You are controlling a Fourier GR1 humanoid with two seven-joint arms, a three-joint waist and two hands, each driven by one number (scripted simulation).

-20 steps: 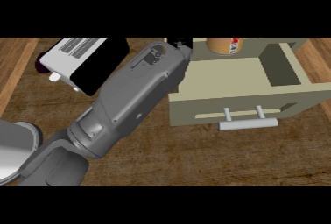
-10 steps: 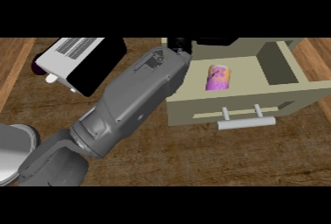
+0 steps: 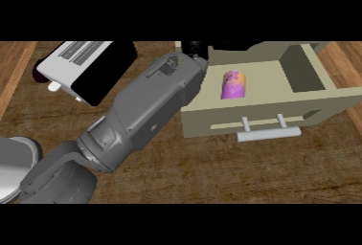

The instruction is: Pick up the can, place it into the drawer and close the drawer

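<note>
One can (image 3: pixel 234 84) lying in drawer (image 3: pixel 311 103), apart from left hand (image 3: pixel 193 48); hand's state unclear.

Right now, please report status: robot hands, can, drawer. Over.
Left robot hand by drawer far-left corner, grip hidden; right unseen. Can lying inside, drawer open. Handle clear of forearm.

Left forearm (image 3: pixel 141 110) stretched diagonally, hand (image 3: pixel 194 48) mostly hidden
</note>
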